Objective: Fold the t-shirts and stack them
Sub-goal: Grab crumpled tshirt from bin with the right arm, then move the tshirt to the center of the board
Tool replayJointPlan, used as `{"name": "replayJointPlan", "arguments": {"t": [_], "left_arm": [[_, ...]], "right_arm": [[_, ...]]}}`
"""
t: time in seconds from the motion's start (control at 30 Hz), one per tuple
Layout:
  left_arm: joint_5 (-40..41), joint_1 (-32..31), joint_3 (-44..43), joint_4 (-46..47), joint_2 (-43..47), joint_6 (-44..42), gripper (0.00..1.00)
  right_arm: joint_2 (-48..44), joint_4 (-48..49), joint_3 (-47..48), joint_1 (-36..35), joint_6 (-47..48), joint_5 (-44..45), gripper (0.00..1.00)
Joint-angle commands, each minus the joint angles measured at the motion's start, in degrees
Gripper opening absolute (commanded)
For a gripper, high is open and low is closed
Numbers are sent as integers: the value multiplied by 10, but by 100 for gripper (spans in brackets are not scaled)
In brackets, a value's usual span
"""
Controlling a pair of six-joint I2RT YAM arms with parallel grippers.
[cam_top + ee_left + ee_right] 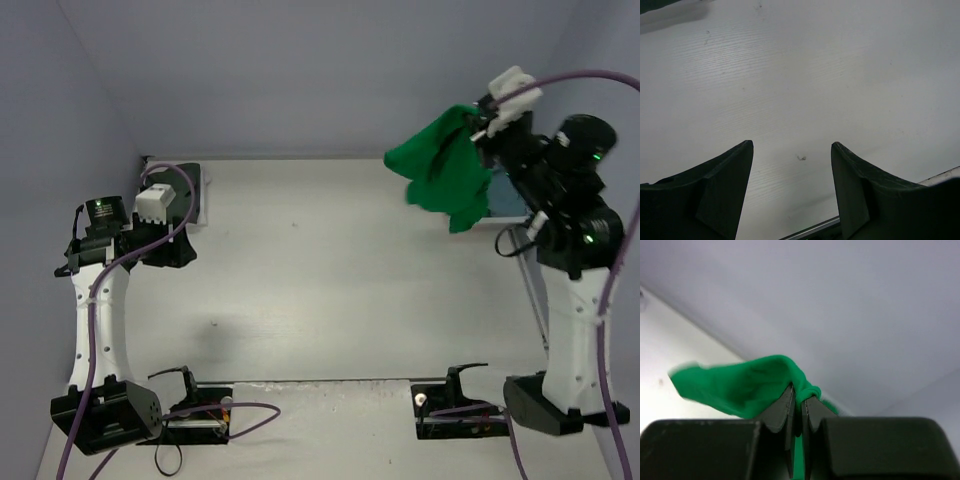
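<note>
1. The right claw [800, 397] is clamped on a bunched fold of the green t-shirt [445, 175]. Its jaws are pressed nearly together, with only a thin pinch of cloth between them.
2. The shirt hangs crumpled beneath that claw and to its left. It is high above the worktop [330, 270], and as far as the top view shows, none of it touches the surface.
3. The left claw [792, 146] stands apart and empty, with only bare worktop below and ahead of its fingers. It is well apart from the shirt, on the opposite side.
4. Slipping: the pinch looks small and seems to sit near one edge of the bundle. A quick swing or a hard stop could drag the cloth out of the jaws and drop the shirt in a heap.
5. Poor spread: the shirt hangs as a wad, and no sleeve, hem or collar can be made out. If it is lowered like this, it would likely land doubled on itself and need extra pulls before any fold.
6. Snagging: the cloth hangs just beside the right arm's own wrist, close under the purple cable [585, 76]. A turn of the wrist could wrap fabric around them.
7. Second grip: the left claw must cross a wide gap to help. If it closes on two layers at once, the shirt would probably twist rather than open.
</note>
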State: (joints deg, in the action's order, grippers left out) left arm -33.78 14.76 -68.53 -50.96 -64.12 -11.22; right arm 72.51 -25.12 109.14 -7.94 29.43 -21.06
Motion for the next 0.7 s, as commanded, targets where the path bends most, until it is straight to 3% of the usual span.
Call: {"name": "replayJointPlan", "arguments": {"t": [0.0,0.3,0.67], "left_arm": [[-30,5,-4,19,7,7,58],[-80,5,13,29,27,11,58],[-105,4,40,44,55,20,62]], "right_arm": [[-40,9,30,0,-23,-41,0],[-65,9,21,0,-39,-96,0],[-24,9,-252,-22,-47,-184,0]]}}
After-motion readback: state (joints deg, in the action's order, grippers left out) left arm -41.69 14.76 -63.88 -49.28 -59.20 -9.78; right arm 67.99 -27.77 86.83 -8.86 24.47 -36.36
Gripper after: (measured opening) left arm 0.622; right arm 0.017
